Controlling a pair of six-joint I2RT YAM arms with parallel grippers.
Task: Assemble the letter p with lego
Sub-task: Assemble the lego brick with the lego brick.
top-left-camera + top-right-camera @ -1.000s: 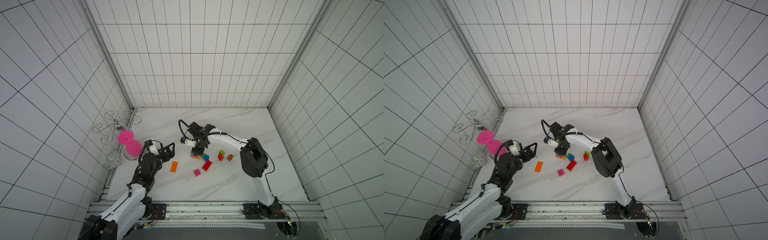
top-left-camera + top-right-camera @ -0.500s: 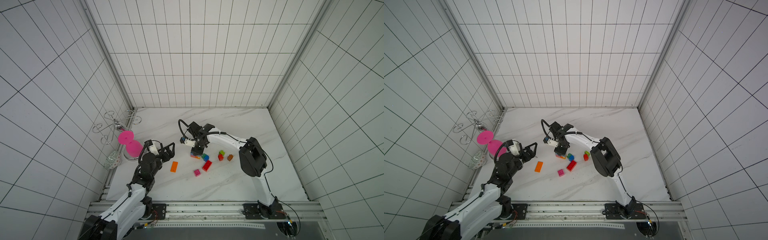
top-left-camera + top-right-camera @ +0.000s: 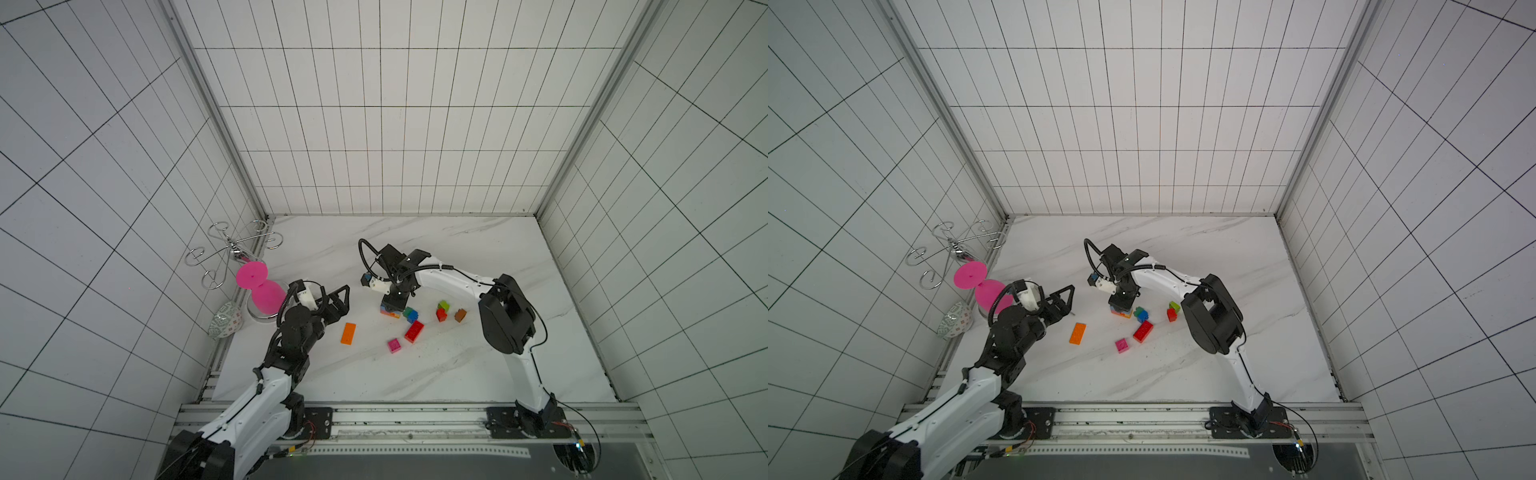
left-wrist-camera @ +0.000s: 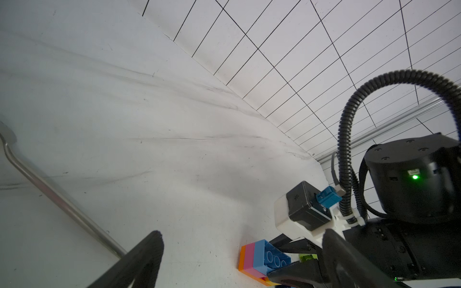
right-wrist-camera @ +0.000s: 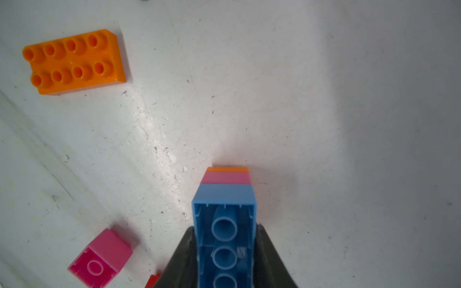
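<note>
**Held item.** The right gripper [image 5: 225, 227] is clamped on the blue brick [image 5: 224, 197] that tops a three-layer stack [image 3: 390, 313]. Its fingers [image 5: 268, 259] press the brick's two long sides. The stack stands inverted near the middle of the table [image 3: 415, 374]. The blue brick's hollow underside, with three tubes in a row, faces up at the gripper. A pink layer [image 5: 225, 178] and an orange layer [image 5: 227, 169] lie below it. Whether the orange layer touches the surface cannot be told. The long axis lies level and, in both top views, appears to run side to side across the table.

**Left gripper** [image 4: 241, 234]. Its jaws are wide apart and empty. It hovers beside the pink cup [image 3: 266, 293], clear of the stack.

**Loose bricks: eight.**
- One orange brick [image 3: 348, 333], eight studs up, long axis roughly front to back.
- One long red brick [image 3: 414, 331], lying diagonally.
- One pink brick [image 3: 394, 345], upside down.
- One dark green brick [image 3: 409, 311], touching one small blue brick [image 3: 413, 318].
- One lime brick [image 3: 443, 306], against one small red brick [image 3: 441, 315].
- One brown brick [image 3: 460, 315].

**Against the frames a second earlier.** No brick has shifted, and both grippers keep the same places and openings.
</note>
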